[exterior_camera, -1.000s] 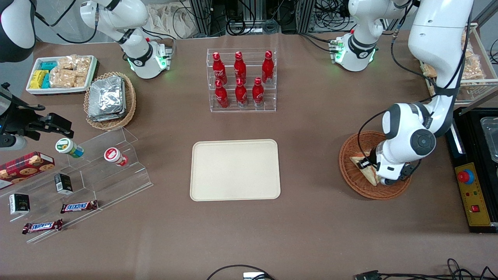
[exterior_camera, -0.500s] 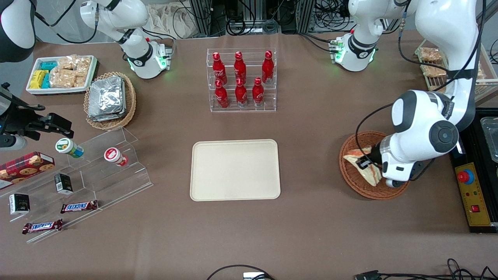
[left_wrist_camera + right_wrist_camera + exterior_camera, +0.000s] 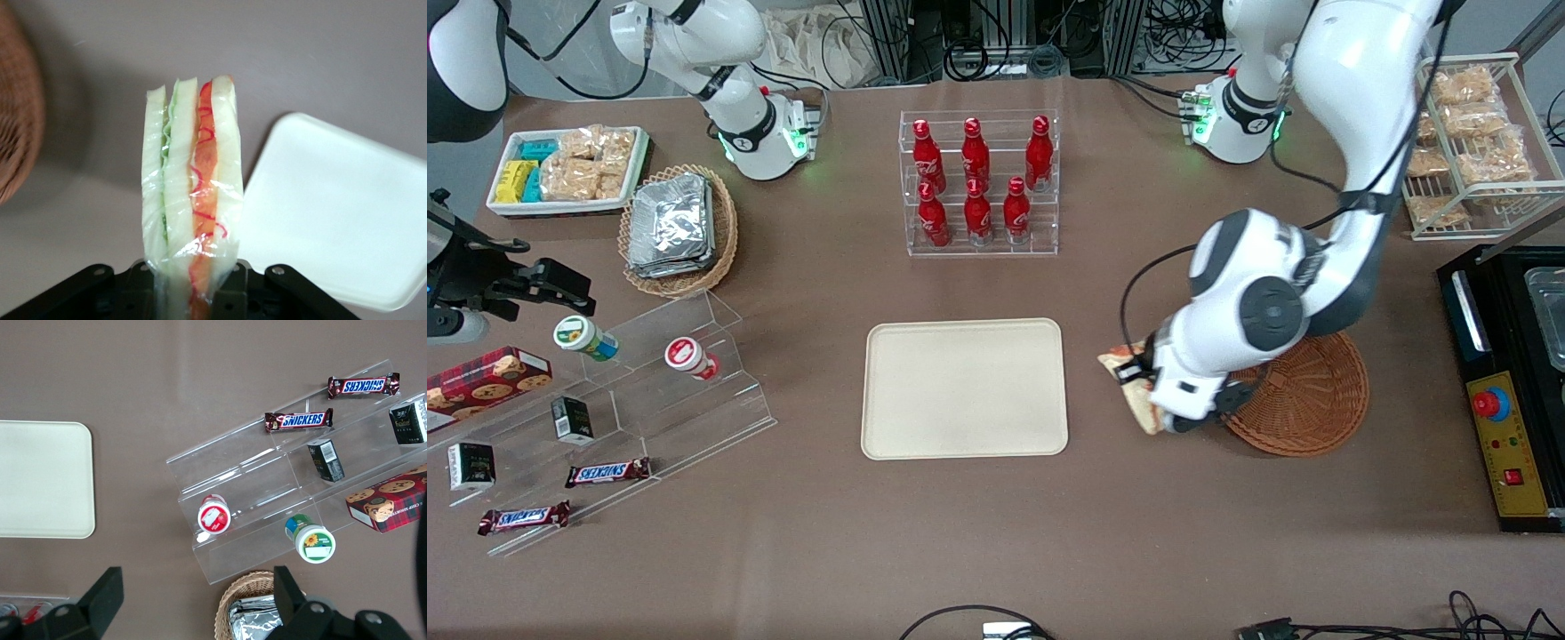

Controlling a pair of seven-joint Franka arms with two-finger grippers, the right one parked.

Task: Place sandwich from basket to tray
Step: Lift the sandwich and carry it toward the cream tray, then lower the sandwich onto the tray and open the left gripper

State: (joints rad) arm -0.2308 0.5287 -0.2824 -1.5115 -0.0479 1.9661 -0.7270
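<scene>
My left gripper [image 3: 1136, 384] is shut on the sandwich [image 3: 1134, 394], a plastic-wrapped wedge of white bread with green and orange-red layers [image 3: 192, 187]. It hangs above the bare table between the cream tray [image 3: 964, 388] and the reddish-brown wicker basket [image 3: 1307, 400]. In the wrist view the wedge stands on edge out of the gripper [image 3: 193, 293], with the tray's corner [image 3: 333, 213] and the basket's rim [image 3: 17, 133] to either side of it. The basket shows nothing inside where it is visible; the arm covers part of it.
A clear rack of red bottles [image 3: 978, 182] stands farther from the camera than the tray. A wire rack of bagged snacks [image 3: 1467, 142] and a black control box [image 3: 1507, 427] are at the working arm's end. Stepped acrylic shelves [image 3: 631, 391] with snacks lie toward the parked arm's end.
The gripper has lifted the sandwich out of the basket and carried it sideways toward the tray; it now hangs just outside the basket's rim.
</scene>
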